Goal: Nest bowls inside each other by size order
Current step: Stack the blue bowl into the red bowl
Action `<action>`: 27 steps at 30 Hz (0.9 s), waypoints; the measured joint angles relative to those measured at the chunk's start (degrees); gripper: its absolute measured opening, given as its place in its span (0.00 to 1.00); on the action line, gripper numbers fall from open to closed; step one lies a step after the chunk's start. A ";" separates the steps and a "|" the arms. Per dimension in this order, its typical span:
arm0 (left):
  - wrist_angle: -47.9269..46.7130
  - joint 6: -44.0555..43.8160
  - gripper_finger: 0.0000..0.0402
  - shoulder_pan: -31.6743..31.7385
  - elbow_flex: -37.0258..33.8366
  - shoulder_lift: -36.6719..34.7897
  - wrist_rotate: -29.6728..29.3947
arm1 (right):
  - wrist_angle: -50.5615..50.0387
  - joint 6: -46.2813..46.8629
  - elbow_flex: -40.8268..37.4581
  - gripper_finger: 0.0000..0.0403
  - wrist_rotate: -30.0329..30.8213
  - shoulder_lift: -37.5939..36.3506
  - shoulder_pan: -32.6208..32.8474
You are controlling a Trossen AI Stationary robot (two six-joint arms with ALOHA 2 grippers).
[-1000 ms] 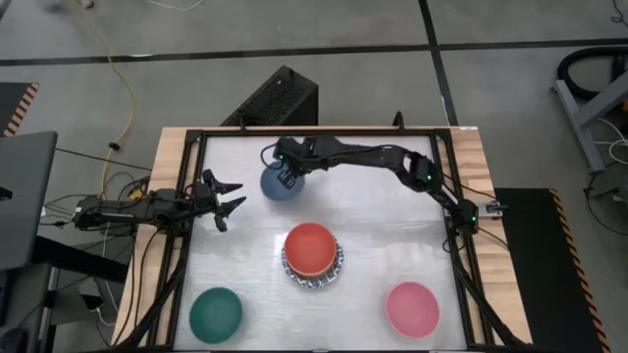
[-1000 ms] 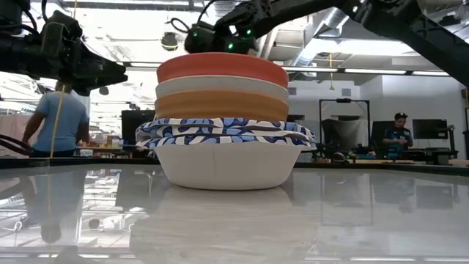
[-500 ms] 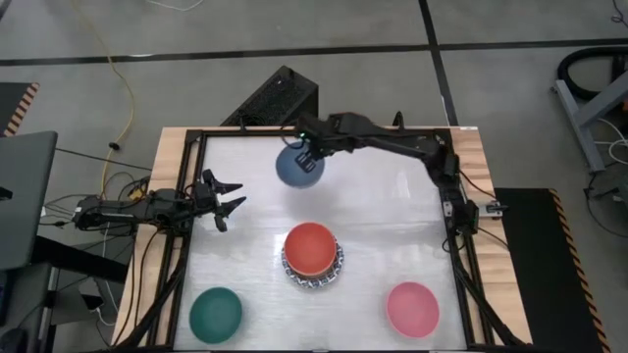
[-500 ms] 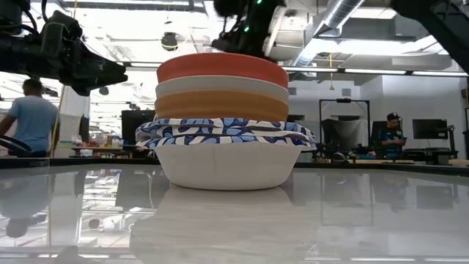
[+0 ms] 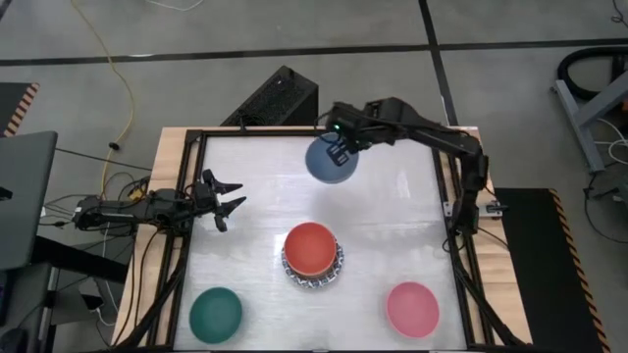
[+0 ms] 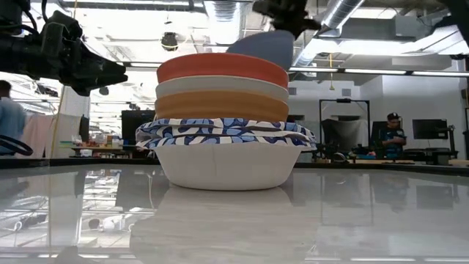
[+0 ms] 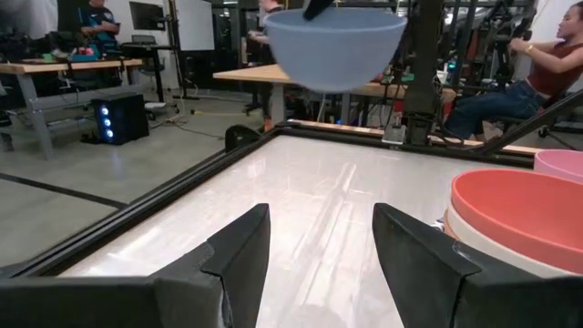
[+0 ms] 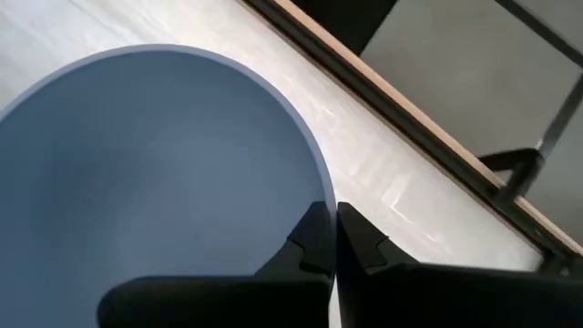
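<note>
A stack of nested bowls (image 5: 312, 257) stands mid-table, a red bowl (image 6: 222, 68) on top, cream and orange ones under it, then blue-and-white patterned ones (image 6: 226, 132). My right gripper (image 5: 340, 147) is shut on a slate-blue bowl (image 5: 329, 162), raised high near the table's far edge; the bowl also shows in the left wrist view (image 7: 335, 46) and the low view (image 6: 262, 45). My left gripper (image 5: 228, 200) is open and empty at the table's left side. A dark green bowl (image 5: 215, 312) and a pink bowl (image 5: 412, 308) rest on their bases near the front. My right gripper pinches the slate-blue bowl's rim (image 8: 321, 193) on the bowl's far side, one finger inside the bowl and one outside. The fingers come from above, pointing down. The bowl is lifted clear of the table, hanging mouth up below the fingers.
A black frame (image 5: 294, 131) runs along the table's edges. A black box (image 5: 278, 98) stands on the floor behind the table. People sit and stand in the room beyond. The bare white tabletop (image 5: 255, 235) lies between the stack and my left gripper.
My right gripper has carried the slate-blue bowl up and toward the table's right edge, along the far side. The bowl has stayed mouth up, clear of the table.
</note>
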 joint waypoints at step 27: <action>0.00 0.00 0.46 -0.01 -0.02 0.00 0.13 | 11.03 37.61 -49.49 0.03 6.92 -34.00 22.28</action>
